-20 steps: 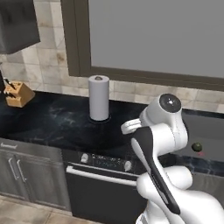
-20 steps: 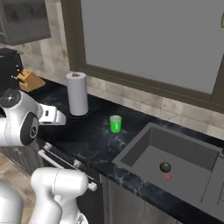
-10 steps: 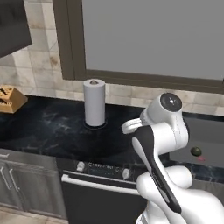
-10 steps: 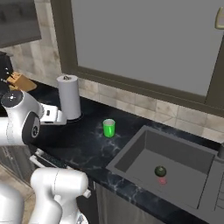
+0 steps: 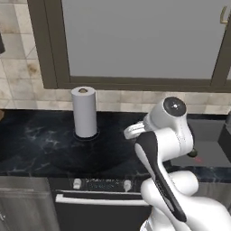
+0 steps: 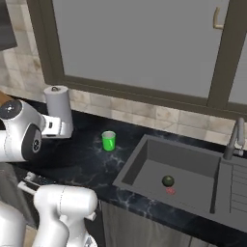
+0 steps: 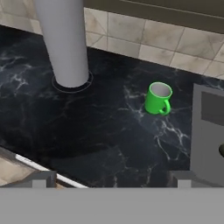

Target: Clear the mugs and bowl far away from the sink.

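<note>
- The tool (image 7: pixel 112 186) hangs over the front edge of the dark marble bench (image 7: pixel 87 131), its two finger tips set wide apart with nothing between them; it is open and empty, which suits an approach before a grasp.
- The hand looks down and forward over the bench, so the mug sits ahead of the tool and well apart from it.
- The green mug (image 7: pixel 158 98) stands upright on the bench, its handle turned to the right and partly toward the camera, which leaves its round body free for a grip from the sides.
- It stands just left of the sink (image 6: pixel 183 176), near the basin's rim; by my judgement it needs to go further along the bench, away from the basin.
- A white paper roll (image 7: pixel 61 39) stands upright in a ring base, further left and back by the tiled wall (image 7: pixel 144 39).
- A small dark round thing (image 6: pixel 168 181) lies in the sink bottom.
- A metal tap (image 6: pixel 235 140) rises at the sink's far right.
</note>
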Controlling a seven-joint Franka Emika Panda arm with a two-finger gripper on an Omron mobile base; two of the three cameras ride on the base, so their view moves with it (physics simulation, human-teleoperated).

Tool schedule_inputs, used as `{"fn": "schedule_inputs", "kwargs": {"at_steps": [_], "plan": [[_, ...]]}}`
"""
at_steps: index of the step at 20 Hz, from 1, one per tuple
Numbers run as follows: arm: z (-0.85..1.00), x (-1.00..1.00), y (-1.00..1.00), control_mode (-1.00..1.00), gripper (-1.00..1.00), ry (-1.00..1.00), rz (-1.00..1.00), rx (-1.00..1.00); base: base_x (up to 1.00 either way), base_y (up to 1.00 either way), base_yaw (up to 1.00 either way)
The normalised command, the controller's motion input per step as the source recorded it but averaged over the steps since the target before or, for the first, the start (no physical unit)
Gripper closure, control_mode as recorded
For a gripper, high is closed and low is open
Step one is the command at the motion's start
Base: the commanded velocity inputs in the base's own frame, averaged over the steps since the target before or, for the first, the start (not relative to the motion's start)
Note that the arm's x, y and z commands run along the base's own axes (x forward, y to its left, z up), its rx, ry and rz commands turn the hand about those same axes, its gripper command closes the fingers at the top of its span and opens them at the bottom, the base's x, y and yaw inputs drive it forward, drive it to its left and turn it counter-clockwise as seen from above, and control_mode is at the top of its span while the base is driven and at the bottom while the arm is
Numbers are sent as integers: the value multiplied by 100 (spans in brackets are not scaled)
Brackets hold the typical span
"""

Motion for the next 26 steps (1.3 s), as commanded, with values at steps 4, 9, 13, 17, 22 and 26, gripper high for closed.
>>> {"fn": "schedule_inputs", "kwargs": {"at_steps": [4,9,13,17,22,26], "plan": [[-6,27,-23,-100,-100,10,-14,0,12,0,-10],[0,36,-41,-100,-100,16,3,5,0,0,0],[0,42,-37,-100,-100,18,6,5,0,0,0],[0,30,-27,-100,-100,15,11,1,0,0,0],[-5,36,-28,-100,-100,15,6,-6,0,0,0],[-31,11,-39,-100,-100,2,7,-12,0,0,0]]}}
